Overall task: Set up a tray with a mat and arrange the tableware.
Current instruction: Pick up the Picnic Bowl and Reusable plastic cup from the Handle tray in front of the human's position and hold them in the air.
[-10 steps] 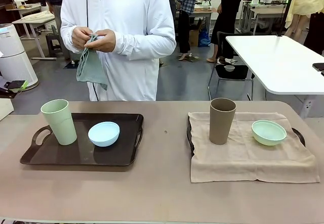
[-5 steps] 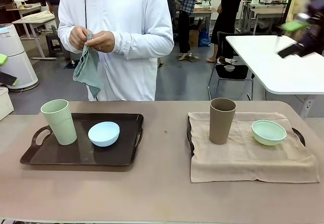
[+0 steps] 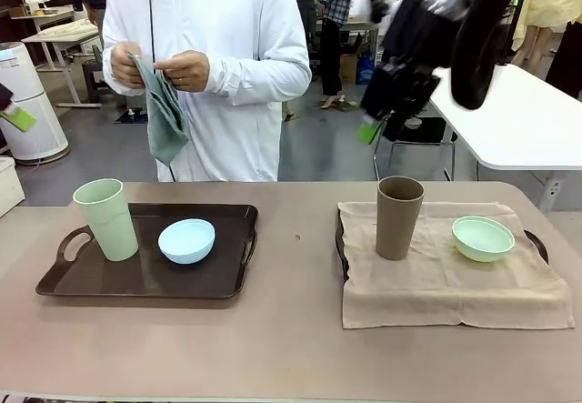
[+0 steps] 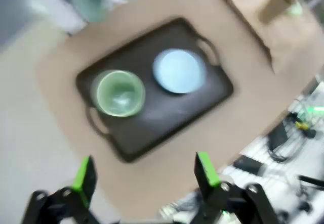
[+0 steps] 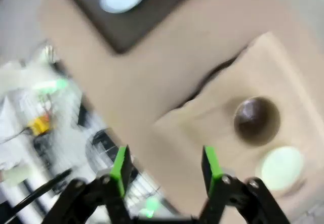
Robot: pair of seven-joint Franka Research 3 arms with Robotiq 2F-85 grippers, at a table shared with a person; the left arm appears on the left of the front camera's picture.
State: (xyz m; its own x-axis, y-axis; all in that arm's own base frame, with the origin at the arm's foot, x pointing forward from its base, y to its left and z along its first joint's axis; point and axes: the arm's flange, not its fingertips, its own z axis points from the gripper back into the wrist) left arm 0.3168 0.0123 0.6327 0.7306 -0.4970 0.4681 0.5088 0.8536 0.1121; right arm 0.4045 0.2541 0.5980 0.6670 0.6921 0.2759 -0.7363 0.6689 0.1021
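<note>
Both stand upright, mouths up: the pale green cup (image 3: 106,218) beside the blue bowl (image 3: 186,240) on the dark tray (image 3: 145,280), bench (image 3: 291,348) left; the brown cup (image 3: 399,216) beside the mint bowl (image 3: 483,237) on the beige mat (image 3: 446,289), right. The left claw (image 4: 143,168) and right claw (image 5: 166,163) hover overhead, wide and empty.

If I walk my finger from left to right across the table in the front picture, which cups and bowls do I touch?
pale green cup → light blue bowl → brown cup → mint green bowl
</note>
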